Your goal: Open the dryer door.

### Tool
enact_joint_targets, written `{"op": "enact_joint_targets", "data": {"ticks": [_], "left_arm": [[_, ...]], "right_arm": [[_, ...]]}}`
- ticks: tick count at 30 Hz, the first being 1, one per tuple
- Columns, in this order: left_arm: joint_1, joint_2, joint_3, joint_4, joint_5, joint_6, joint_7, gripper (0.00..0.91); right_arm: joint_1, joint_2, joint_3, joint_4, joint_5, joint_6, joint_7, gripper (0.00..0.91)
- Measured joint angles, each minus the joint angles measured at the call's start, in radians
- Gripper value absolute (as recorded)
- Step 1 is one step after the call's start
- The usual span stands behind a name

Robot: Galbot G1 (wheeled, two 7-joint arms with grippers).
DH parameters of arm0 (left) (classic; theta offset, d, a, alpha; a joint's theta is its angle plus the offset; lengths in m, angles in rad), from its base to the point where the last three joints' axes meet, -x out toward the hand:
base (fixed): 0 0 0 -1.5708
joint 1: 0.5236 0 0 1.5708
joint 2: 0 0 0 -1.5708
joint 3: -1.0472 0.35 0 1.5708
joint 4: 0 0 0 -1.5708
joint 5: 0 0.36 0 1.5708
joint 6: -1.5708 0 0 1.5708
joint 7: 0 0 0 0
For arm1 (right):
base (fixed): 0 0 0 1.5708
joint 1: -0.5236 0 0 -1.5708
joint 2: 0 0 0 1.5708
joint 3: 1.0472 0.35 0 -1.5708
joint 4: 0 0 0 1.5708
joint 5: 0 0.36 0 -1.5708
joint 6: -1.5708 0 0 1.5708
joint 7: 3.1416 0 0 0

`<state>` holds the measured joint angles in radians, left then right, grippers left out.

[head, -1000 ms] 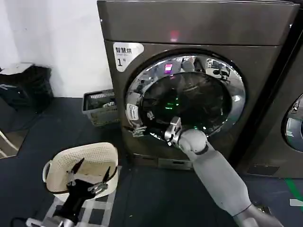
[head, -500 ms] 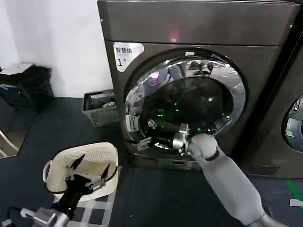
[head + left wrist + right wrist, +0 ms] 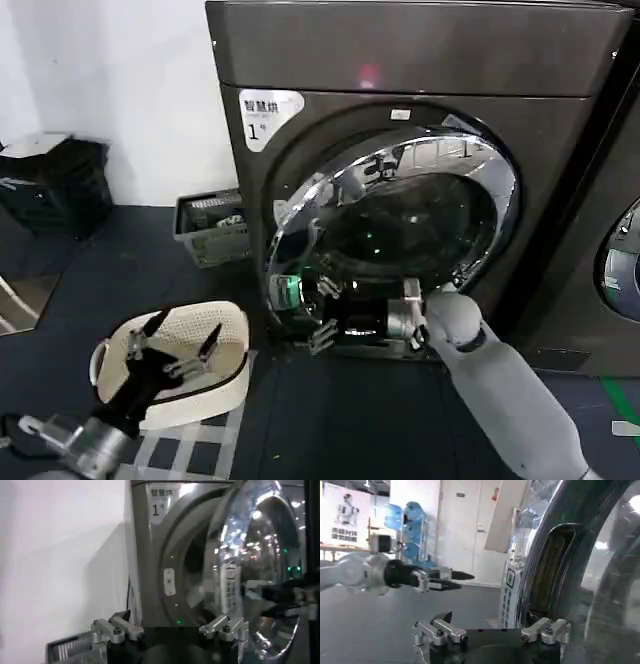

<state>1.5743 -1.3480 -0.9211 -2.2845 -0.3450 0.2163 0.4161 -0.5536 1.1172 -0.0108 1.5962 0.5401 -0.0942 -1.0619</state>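
Door (image 3: 400, 215) ajar on dryer (image 3: 420, 100); my right gripper (image 3: 325, 315) spread open at its lower rim. Left gripper (image 3: 170, 345) open over white basket (image 3: 225, 370), dark floor (image 3: 330, 420).

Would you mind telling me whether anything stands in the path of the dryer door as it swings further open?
The dryer door is ajar, the right gripper at its lower rim. The left gripper hovers over a white basket on the floor, low on the opening side; both might meet the door.

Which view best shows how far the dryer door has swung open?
The head view: the whole dryer door shows, its left edge lifted off the dryer, the right gripper at its lower rim. The left wrist view shows the gap edge-on; the right wrist view gives a close-up of the rim.
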Motion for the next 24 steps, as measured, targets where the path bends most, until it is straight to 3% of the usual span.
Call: {"op": "enact_joint_targets", "data": {"ticks": [13, 24], "left_arm": [[-0.079, 0.101, 0.032, 0.058, -0.080, 0.019, -0.029, 0.907], [-0.137, 0.204, 0.071, 0.041, -0.179, 0.058, -0.047, 0.907]], "right_arm": [[-0.076, -0.038, 0.051, 0.018, 0.023, 0.000, -0.220, 0.907], [-0.143, -0.098, 0.117, 0.020, 0.024, -0.002, -0.393, 0.907]]}}
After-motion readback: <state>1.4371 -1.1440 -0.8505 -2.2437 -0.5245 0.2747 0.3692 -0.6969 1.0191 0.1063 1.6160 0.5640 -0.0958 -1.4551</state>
